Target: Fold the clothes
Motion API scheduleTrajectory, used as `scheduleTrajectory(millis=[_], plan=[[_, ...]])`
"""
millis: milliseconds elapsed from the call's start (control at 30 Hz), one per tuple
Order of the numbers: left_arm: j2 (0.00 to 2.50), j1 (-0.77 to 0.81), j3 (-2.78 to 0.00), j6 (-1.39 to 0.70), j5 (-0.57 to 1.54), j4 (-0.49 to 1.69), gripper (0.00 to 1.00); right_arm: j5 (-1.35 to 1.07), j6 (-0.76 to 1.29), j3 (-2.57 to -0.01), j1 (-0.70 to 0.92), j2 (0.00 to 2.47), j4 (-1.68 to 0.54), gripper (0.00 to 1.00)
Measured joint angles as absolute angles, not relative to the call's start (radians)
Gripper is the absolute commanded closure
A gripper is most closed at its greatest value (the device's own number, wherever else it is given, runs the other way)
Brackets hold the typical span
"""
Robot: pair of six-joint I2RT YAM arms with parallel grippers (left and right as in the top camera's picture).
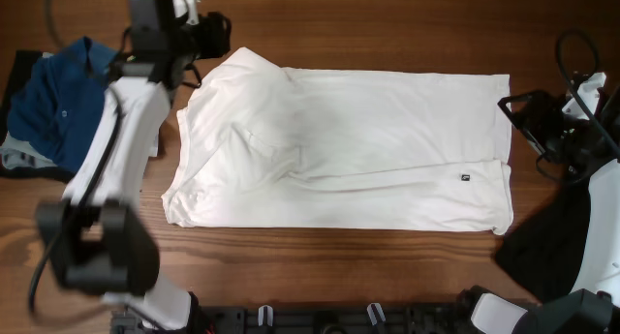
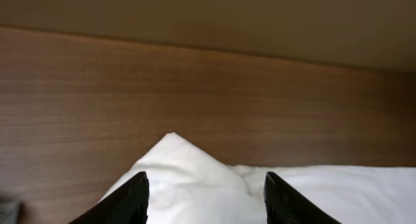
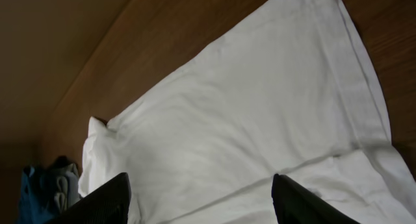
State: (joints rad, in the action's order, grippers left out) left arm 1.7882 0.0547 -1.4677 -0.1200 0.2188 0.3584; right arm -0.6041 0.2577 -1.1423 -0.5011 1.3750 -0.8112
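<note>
The white shirt (image 1: 349, 145) of the clothes lies flat on the wooden table, folded lengthwise, with a small dark label (image 1: 466, 176) near its right end. My left gripper (image 1: 221, 34) hovers at the shirt's far left corner. It is open, and in the left wrist view that peaked white corner (image 2: 175, 152) shows between its black fingers (image 2: 130, 201). My right gripper (image 1: 511, 109) stands open just off the shirt's right edge, and the cloth (image 3: 247, 107) stretches away below its fingers (image 3: 104, 201). A black garment (image 1: 542, 242) lies at the front right.
A blue garment (image 1: 58, 102) is heaped at the table's left edge, beside my left arm (image 1: 121, 150). The bare wooden table (image 1: 320, 271) runs along the front of the shirt. My right arm's white link (image 1: 601, 218) stands over the black garment.
</note>
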Motion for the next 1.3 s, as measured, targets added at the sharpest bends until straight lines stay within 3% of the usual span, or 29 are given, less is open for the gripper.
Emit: scheduleTrajectory(millis=[233, 333, 467, 800, 933, 1300], plan=[[2.183, 0.057, -1.575, -0.115, 0.227, 0.290, 0.39, -0.586, 0.255, -1.142, -0.501, 1.375, -0.839, 0.29], [2.266, 0.062, -1.597, -0.113, 0.228, 0.233, 0.32, -0.569, 0.255, -1.142, -0.501, 1.375, -0.853, 0.29], [2.291, 0.073, -1.610, -0.109, 0.217, 0.180, 0.34, -0.556, 0.255, -1.142, -0.501, 1.375, -0.860, 0.29], [2.334, 0.083, -1.637, -0.099, 0.197, 0.156, 0.67, -0.548, 0.255, -1.139, -0.501, 1.375, -0.871, 0.29], [2.338, 0.090, -1.640, -0.099, 0.191, 0.158, 0.96, -0.548, 0.255, -1.134, -0.501, 1.375, -0.873, 0.29], [2.321, 0.122, -1.639, -0.114, 0.187, 0.164, 0.96, -0.529, 0.255, -1.132, -0.501, 1.375, -0.805, 0.29]])
